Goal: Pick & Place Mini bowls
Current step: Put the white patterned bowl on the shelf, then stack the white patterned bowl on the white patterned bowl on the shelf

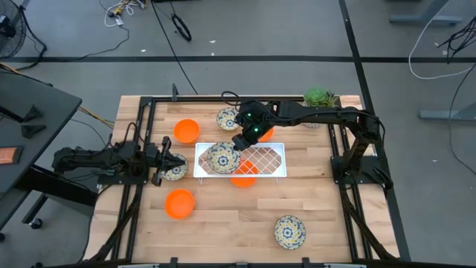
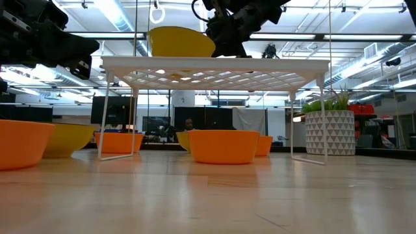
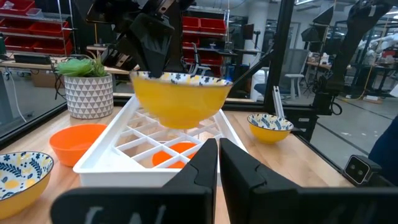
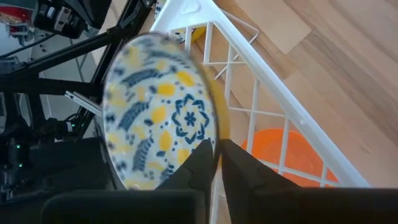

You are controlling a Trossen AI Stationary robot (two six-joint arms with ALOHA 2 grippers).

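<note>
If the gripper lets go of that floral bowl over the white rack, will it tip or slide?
The floral bowl looks rigid and glossy, so probably slippery. It is held over the white wire rack near one end, pinched at its rim by the right gripper; on open wire it might rock, though its rounded base likely settles.

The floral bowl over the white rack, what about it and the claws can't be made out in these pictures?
- Floral bowl: whether its base rests on the white rack; the high view looks straight down, and the bowl itself fills much of the right wrist view.
- Left claw: shut, but the bowl by it is partly covered in the high view.
</note>
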